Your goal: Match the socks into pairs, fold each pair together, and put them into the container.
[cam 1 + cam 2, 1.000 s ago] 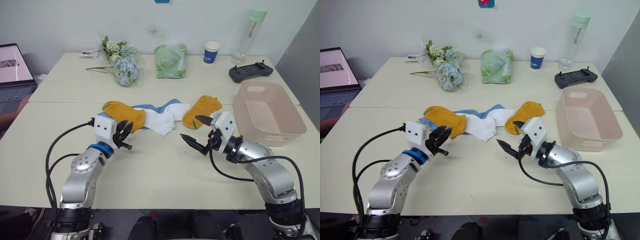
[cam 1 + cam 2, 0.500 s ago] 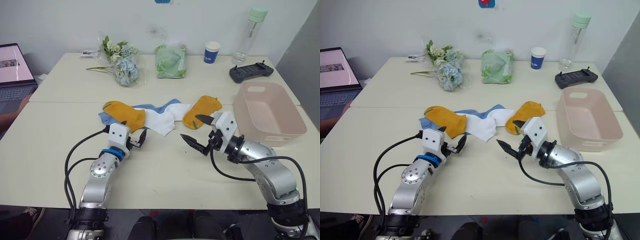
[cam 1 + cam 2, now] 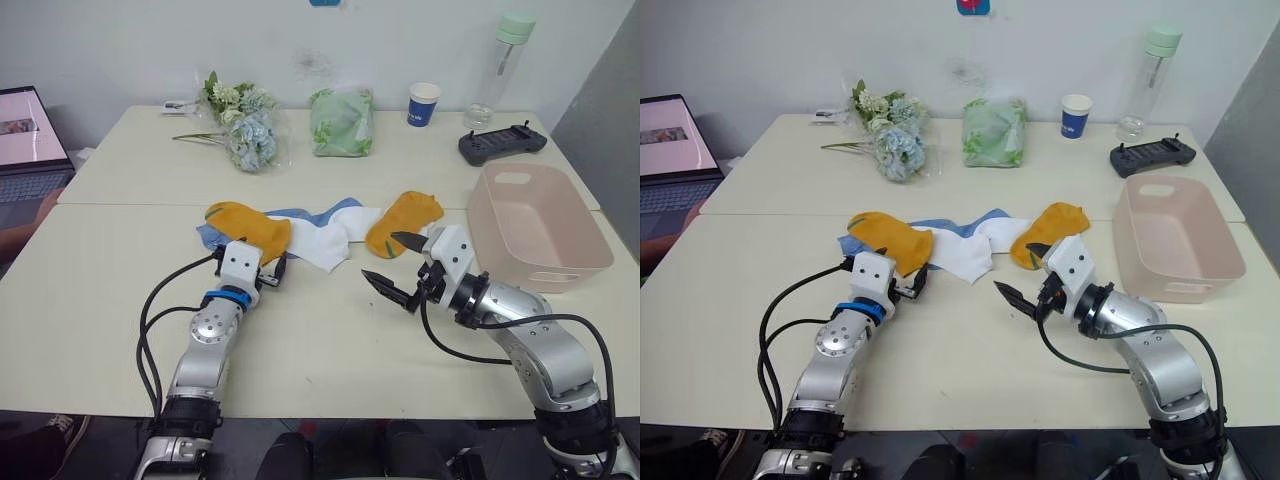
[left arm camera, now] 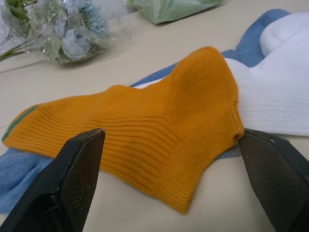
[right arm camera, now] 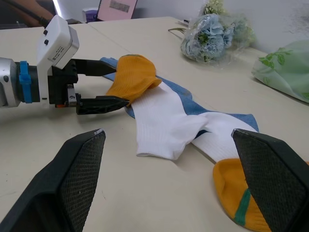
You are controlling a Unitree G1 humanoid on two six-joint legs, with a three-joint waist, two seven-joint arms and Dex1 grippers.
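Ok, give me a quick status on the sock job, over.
Left gripper open, straddling the left mustard sock's edge. Right gripper open, empty, near the other mustard sock. Pink container empty. Nothing blocking.

Bright, even indoor light, soft shadows; flowers blur at upper left of the left wrist view.

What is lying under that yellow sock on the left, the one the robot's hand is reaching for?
Under the yellow sock lies a light blue sock, showing past its toe end. A white sock lies against its cuff end. How far either runs beneath the yellow one is covered. The open left gripper straddles its edge.
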